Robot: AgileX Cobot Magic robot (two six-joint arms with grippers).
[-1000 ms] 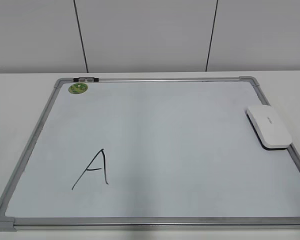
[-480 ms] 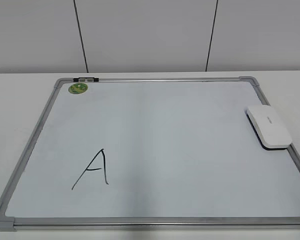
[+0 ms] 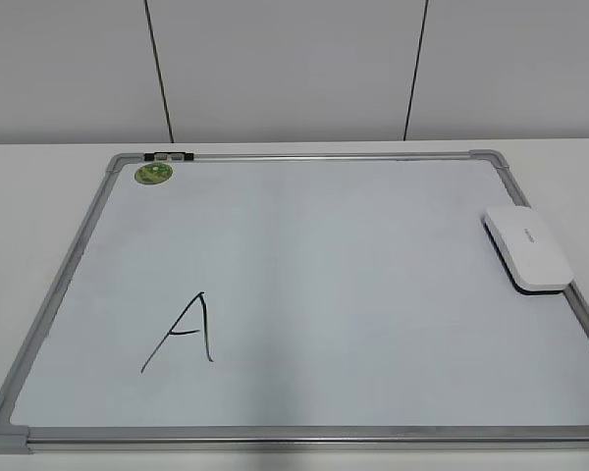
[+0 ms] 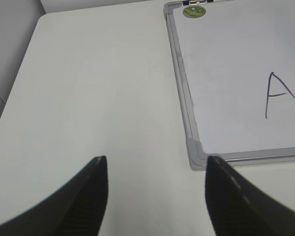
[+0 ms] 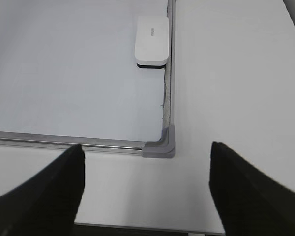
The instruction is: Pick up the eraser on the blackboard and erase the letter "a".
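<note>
The white eraser (image 3: 528, 247) lies on the right edge of the blackboard (image 3: 275, 157), against its frame; it also shows in the right wrist view (image 5: 151, 40). A large angular capital "A" (image 3: 185, 334) is drawn at the board's lower left and also shows in the left wrist view (image 4: 278, 93). No small lowercase "a" shows in any view. My left gripper (image 4: 156, 160) is open and empty over bare table left of the board's near-left corner. My right gripper (image 5: 146, 147) is open and empty over the table just before the board's near-right corner (image 5: 160, 145). Neither gripper shows in the exterior view.
A small green round magnet (image 3: 153, 174) sits at the board's far-left corner, also seen in the left wrist view (image 4: 194, 11). The board lies flat on a white table (image 4: 88, 88). The table's near edge (image 5: 137, 227) runs just below my right gripper. A white panelled wall stands behind.
</note>
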